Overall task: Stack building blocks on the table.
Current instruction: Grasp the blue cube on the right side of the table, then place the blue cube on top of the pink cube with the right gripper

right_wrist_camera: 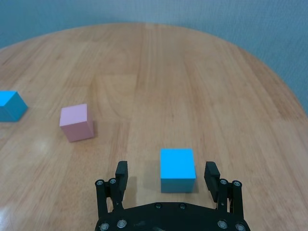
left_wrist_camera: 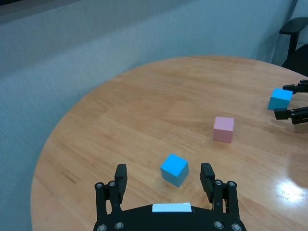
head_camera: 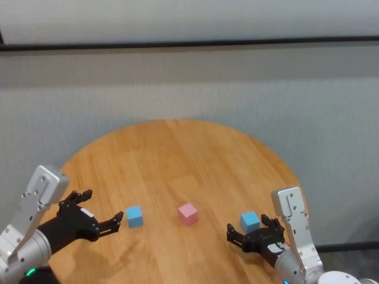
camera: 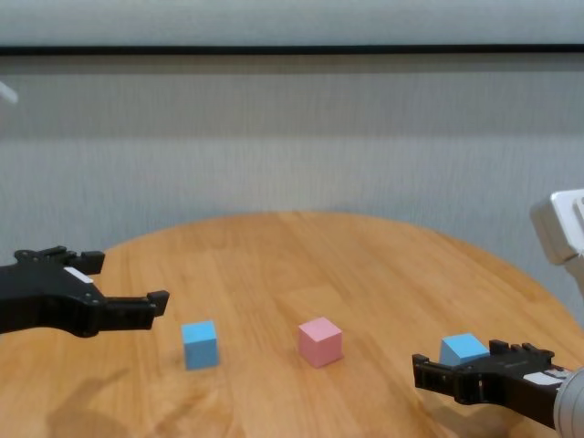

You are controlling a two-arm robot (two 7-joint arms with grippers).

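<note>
Three cubes lie apart in a row on the round wooden table (head_camera: 177, 160). The left light blue cube (head_camera: 134, 216) sits just ahead of my open left gripper (head_camera: 104, 205), at the mouth of its fingers in the left wrist view (left_wrist_camera: 174, 169). The pale pink cube (head_camera: 188, 213) lies in the middle. The right light blue cube (head_camera: 249, 222) sits between the fingers of my open right gripper (head_camera: 247, 229), with a gap on each side in the right wrist view (right_wrist_camera: 177, 170). Neither gripper holds anything.
A grey-blue wall (head_camera: 189, 89) stands behind the table. A black office chair (left_wrist_camera: 296, 38) stands beyond the table's edge on the right arm's side. The right blue cube lies close to the table's near right edge.
</note>
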